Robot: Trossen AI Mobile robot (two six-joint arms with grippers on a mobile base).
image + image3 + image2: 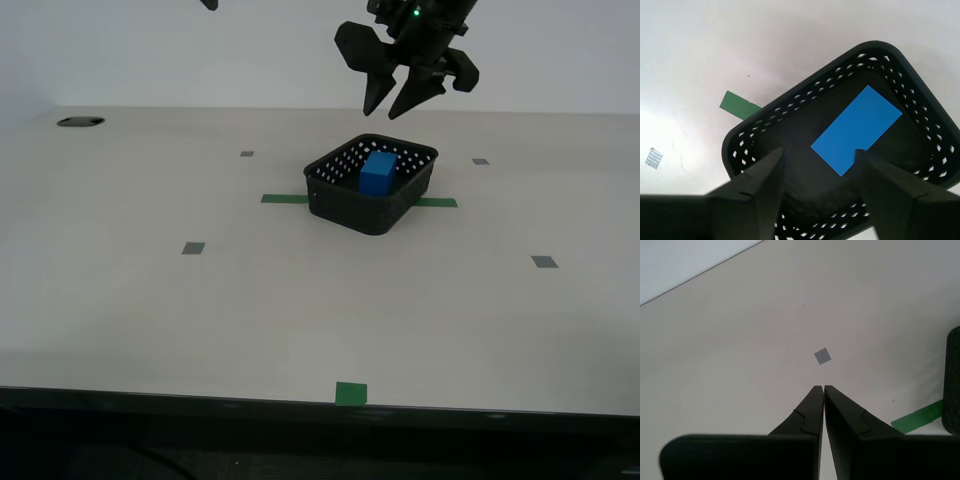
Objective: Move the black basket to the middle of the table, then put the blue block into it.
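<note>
The black basket (pixel 340 205) stands on the table (pixel 150 300) near its middle, over a green tape strip. The blue block (pixel 379 172) lies inside it. In the first wrist view the blue block (pixel 857 129) rests on the floor of the basket (pixel 745 145). My first gripper (pixel 384 113) hangs open and empty above the basket's far side, apart from it; it also shows in the first wrist view (pixel 819 152). My second gripper (pixel 820 387) is shut and empty above bare table, with the basket's edge (pixel 953 380) off to one side.
Green tape strips (pixel 285 198) lie on both sides of the basket, and a green square (pixel 351 393) sits at the front edge. Small grey marks (pixel 194 248) dot the table. A dark hole (pixel 80 122) is at the far corner on the exterior view's left. A dark arm tip (pixel 208 4) shows at the top edge.
</note>
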